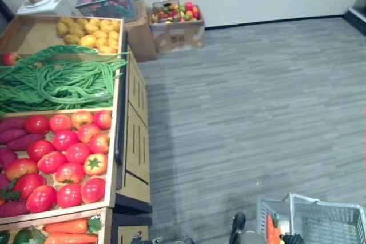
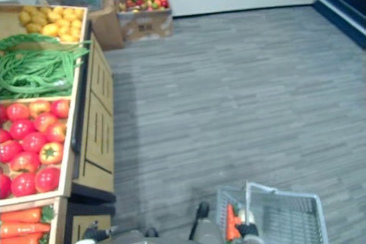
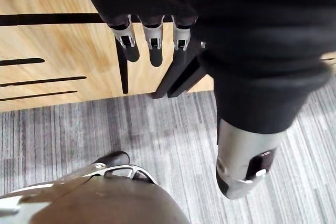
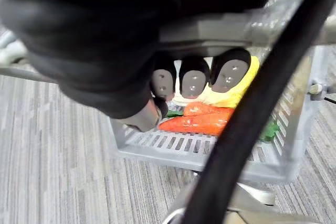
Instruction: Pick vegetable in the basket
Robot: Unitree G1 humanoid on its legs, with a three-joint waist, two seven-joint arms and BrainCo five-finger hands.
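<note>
The basket [image 1: 337, 221], of pale grey plastic mesh, hangs low at the robot's right side over the grey plank floor [image 1: 257, 101], well apart from the wooden stand [image 1: 134, 141]. The right hand [image 4: 191, 80] carries it, fingers clenched round the grey handle [image 4: 226, 30]. Inside, on the slatted bottom, lie orange carrots [image 4: 202, 121], a yellow vegetable [image 4: 239, 90] behind them and something green [image 4: 270, 129] against one wall; I cannot tell what the yellow and green pieces are. The left hand [image 3: 152, 32] hangs beside the stand's front panel, its fingers released and straight, grasping nothing. The stand is split into wooden trays. The farthest holds yellow potatoes [image 1: 91, 32], the next long green beans [image 1: 57, 81] that spill over the tray's edge, and the next red tomatoes [image 1: 68, 155] with purple sweet potatoes [image 1: 14, 132] at their left. The nearest tray holds more carrots [image 1: 71, 232]. By the far wall a cardboard box [image 1: 177, 35] carries mixed fruit [image 1: 177, 11], and a grey crate [image 1: 106, 1] of produce sits on another box beside it.
</note>
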